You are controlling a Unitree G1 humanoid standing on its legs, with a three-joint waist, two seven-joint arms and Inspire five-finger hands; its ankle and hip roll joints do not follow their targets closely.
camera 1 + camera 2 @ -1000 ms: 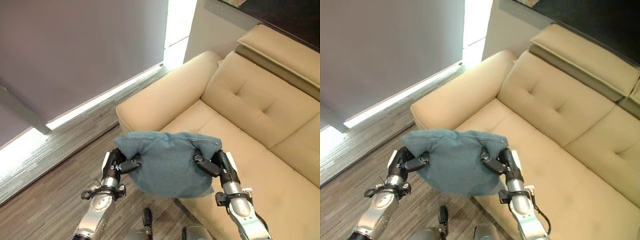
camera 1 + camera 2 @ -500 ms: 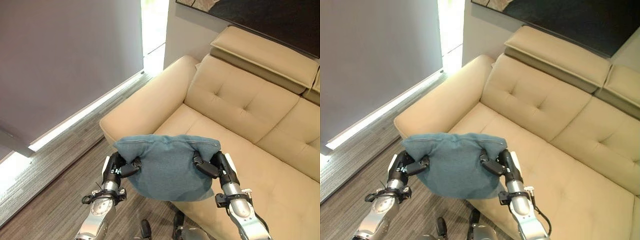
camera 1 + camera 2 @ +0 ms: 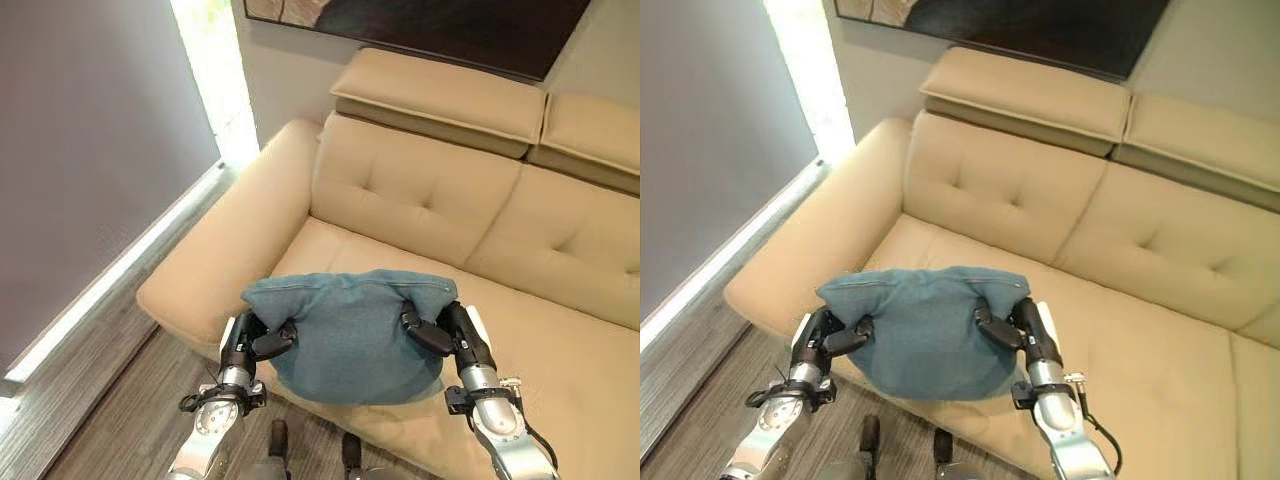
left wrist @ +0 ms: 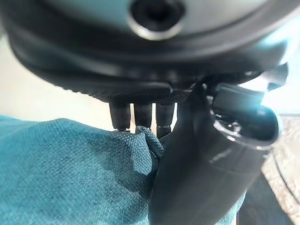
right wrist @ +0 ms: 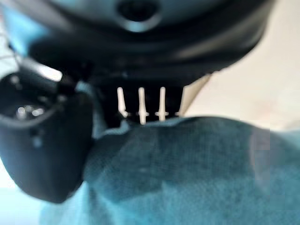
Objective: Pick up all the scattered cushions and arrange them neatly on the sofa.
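I held the blue cushion (image 3: 350,335) in the air over the beige sofa's (image 3: 420,190) front edge.
My left hand (image 3: 252,340) pinched its left corner, my right hand (image 3: 447,335) its right; my wrist views showed the woven cloth, without any label.

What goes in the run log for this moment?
blue cushion | pinched by left hand and right hand | above beige sofa seat front
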